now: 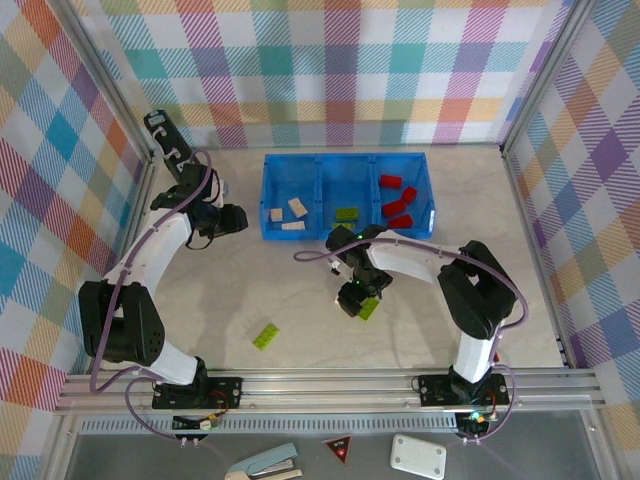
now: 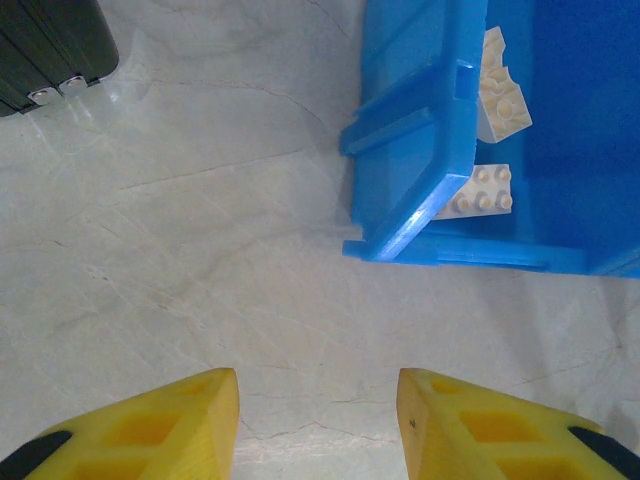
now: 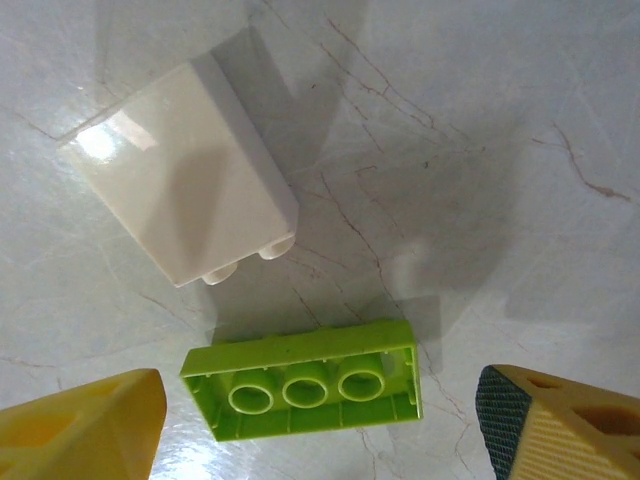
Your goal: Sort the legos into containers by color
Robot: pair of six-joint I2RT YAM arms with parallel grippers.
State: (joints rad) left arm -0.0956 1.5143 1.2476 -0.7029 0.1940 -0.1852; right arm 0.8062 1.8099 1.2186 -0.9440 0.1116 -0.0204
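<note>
1. Pale marbled tabletop carries the work: the blue tray (image 1: 300, 236) sits at the far middle, and the lime brick (image 3: 310, 385) you are after lies studs-down on the bare table, near of the tray.
2. Your right gripper (image 1: 357, 297) hangs over that brick with its jaws spread wide, and nothing is held. The brick lies between the two fingertips without touching either.
3. A white brick (image 3: 185, 170) lies on its side just beside the lime one, a narrow gap apart. Keep the fingers off it as you descend, or it will likely get knocked away.
4. Centre the jaws over the brick before closing, so neither pad catches first and spins it. I judge the hollow underside, facing up, gives the pads nothing extra to hold.
5. Lift straight up, then carry it to the middle compartment, where another green brick (image 1: 347, 214) already lies. Cream bricks (image 1: 293, 226) fill the left compartment and red bricks (image 1: 393, 208) the right.
6. Your left gripper (image 2: 318, 385) waits by the tray's left end, jaws apart over bare table. Leave it parked.
7. A second loose green brick (image 1: 266, 336) waits further left and nearer.
</note>
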